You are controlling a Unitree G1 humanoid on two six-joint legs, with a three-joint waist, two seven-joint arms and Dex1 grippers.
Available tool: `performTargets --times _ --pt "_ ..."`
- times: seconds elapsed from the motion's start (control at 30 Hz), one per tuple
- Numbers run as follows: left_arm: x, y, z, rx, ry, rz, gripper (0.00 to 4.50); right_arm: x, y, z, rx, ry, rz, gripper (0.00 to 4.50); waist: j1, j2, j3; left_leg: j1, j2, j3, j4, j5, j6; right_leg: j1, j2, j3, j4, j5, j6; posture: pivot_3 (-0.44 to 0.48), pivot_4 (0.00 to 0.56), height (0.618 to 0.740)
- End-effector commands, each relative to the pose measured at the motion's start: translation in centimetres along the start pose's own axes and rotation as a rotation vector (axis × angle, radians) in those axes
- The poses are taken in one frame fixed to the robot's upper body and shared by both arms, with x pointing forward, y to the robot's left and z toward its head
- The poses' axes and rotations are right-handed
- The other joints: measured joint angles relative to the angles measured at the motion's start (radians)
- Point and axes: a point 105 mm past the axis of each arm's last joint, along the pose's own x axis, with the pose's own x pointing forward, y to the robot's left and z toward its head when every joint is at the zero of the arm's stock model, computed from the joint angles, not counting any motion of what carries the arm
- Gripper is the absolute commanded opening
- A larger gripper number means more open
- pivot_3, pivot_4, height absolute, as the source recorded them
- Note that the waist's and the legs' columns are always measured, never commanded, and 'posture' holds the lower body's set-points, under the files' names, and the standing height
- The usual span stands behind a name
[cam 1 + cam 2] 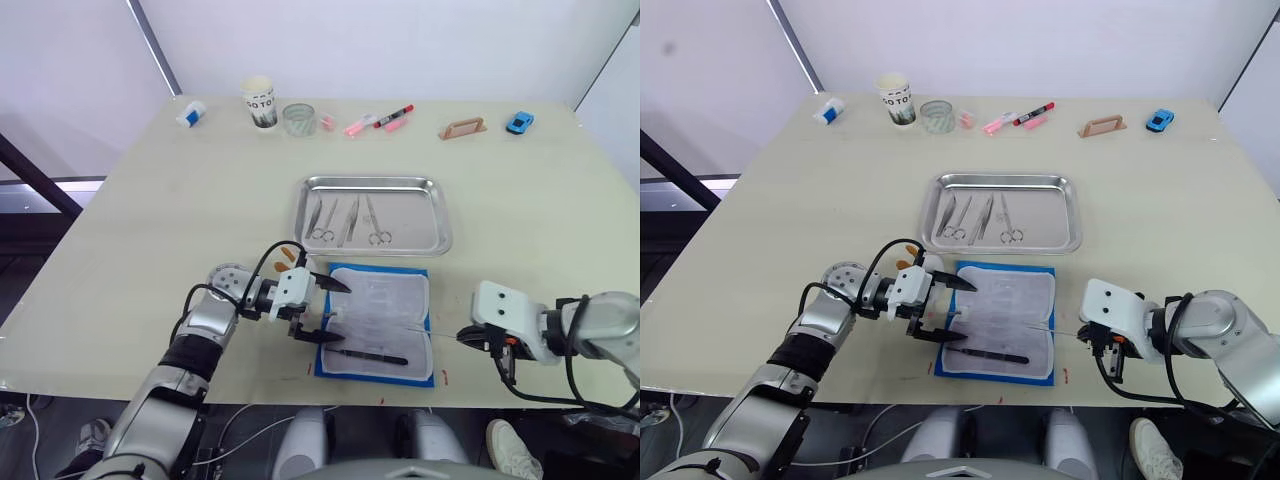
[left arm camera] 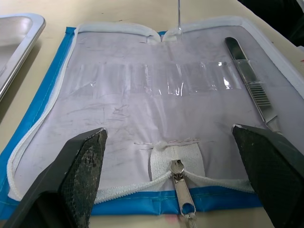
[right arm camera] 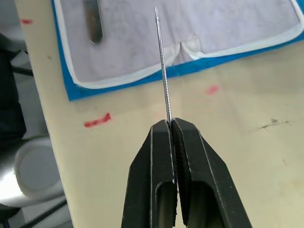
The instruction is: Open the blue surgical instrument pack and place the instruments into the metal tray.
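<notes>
Our right gripper is clamped on a slim steel tool, tip over the right edge of the open blue pack, prob. so it lifts clear w/o snagging the lining. Left gripper sits spread wide at the pack's zip end, pinning nothing we can see; one tool lies beside its fingers, and the tray w/ others is just beyond.

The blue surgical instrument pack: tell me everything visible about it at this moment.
The blue surgical instrument pack lies unzipped and opened flat at the table's near edge, just in front of the metal tray. It has a bright-blue fabric outside, white zip edging, pale lining and a clear loop strip. One dark-handled instrument rests inside. The open left gripper hovers at its left edge.
</notes>
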Motion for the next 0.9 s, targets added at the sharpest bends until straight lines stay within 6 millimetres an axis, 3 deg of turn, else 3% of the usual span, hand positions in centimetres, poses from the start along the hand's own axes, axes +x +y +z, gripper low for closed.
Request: performTargets --times 0.03,0.2,0.4,0.67,0.9 --pt "0.1 -1.8 -3.0 -0.132 0.082 -0.025 4.5 -0.9 -0.5 1.7 0.028 -0.12 -0.02 0.02 0.0 0.0 0.0 0.0 0.0 0.0 0.0 0.0 0.0 0.0 0.0 0.0 0.0 0.0 0.0 0.0 0.15 0.74" --pt "0.2 -1.7 -3.0 -0.131 0.081 -0.023 4.5 0.2 -2.2 4.4 0.189 -0.292 -0.105 0.02 0.001 0.001 0.0 0.0 0.0 0.0 0.0 0.0 0.0 0.001 0.0 0.0 0.0 0.0 0.0 0.0 0.15 0.74" --pt "0.2 -1.8 -3.0 -0.132 0.078 -0.014 4.5 2.8 -6.4 7.8 0.41 -0.435 -0.295 0.02 0.002 0.004 -0.001 0.0 0.0 -0.001 0.0 0.0 0.0 0.001 0.001 0.001 0.002 0.001 -0.001 0.0 0.15 0.74" --pt "0.4 -2.0 -2.9 -0.133 0.07 -0.006 4.5 5.6 -11.9 9.6 0.603 -0.425 -0.539 0.02 -0.002 0.006 -0.001 0.0 -0.001 0.0 0.0 0.0 0.0 0.0 0.001 0.003 0.004 0.003 0.002 0.0 0.15 0.74" --pt "0.5 -2.2 -2.9 -0.138 0.067 0.003 4.5 8.2 -14.5 12.0 0.689 -0.453 -0.597 0.02 -0.005 0.008 -0.001 0.0 -0.001 0.005 0.0 0.0 0.0 -0.001 0.001 0.004 0.006 0.003 0.002 0.0 0.15 0.74"
